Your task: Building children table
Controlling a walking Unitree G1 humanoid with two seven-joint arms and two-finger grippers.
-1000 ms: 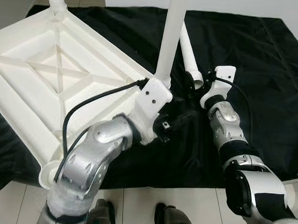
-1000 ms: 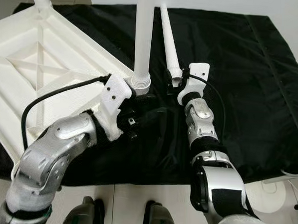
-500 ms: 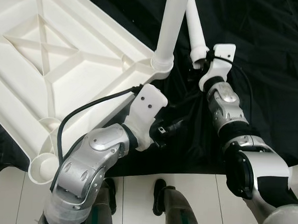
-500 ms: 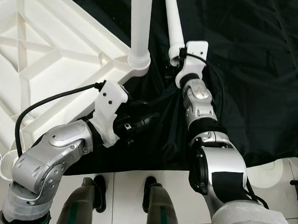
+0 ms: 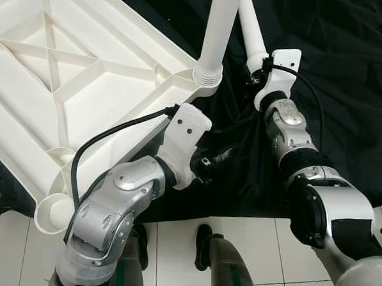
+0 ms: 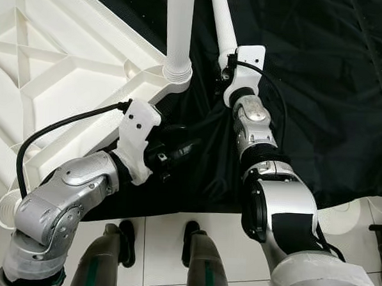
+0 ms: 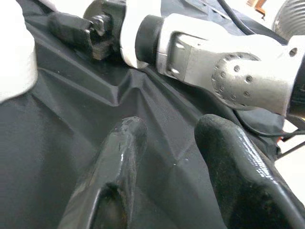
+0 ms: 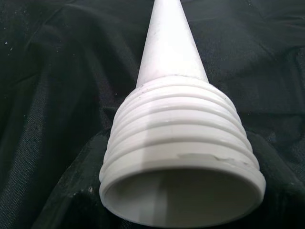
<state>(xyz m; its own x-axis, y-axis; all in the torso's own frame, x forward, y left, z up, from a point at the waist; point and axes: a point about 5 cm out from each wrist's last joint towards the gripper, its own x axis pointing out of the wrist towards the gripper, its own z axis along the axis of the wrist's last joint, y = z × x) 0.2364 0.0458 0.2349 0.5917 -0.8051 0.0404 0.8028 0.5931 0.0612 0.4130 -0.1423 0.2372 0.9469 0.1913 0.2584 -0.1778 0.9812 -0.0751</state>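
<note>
The right gripper (image 5: 257,75), upper centre, clamps the threaded end of a loose leg (image 8: 181,143); the left gripper (image 7: 176,157) hangs open over the cloth (image 5: 348,74). Fitting this leg is in hand: next, carry it to the free socket (image 5: 51,214) of the tabletop (image 5: 72,92), lower left

Black cloth (image 5: 349,55) spread over a table, pale floor tiles (image 5: 172,251) with grey joints, evenly lit, perhaps indoors

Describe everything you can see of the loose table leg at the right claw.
The loose table leg is a long, white, plastic-looking tube, hollow, with a ridged screw thread around its wider open end. It lies on the black cloth, threaded end toward the robot, its shaft running away and tapering. The right claw is at that threaded end, its black fingers on either side of it. It is not yet attached to the tabletop.
</note>
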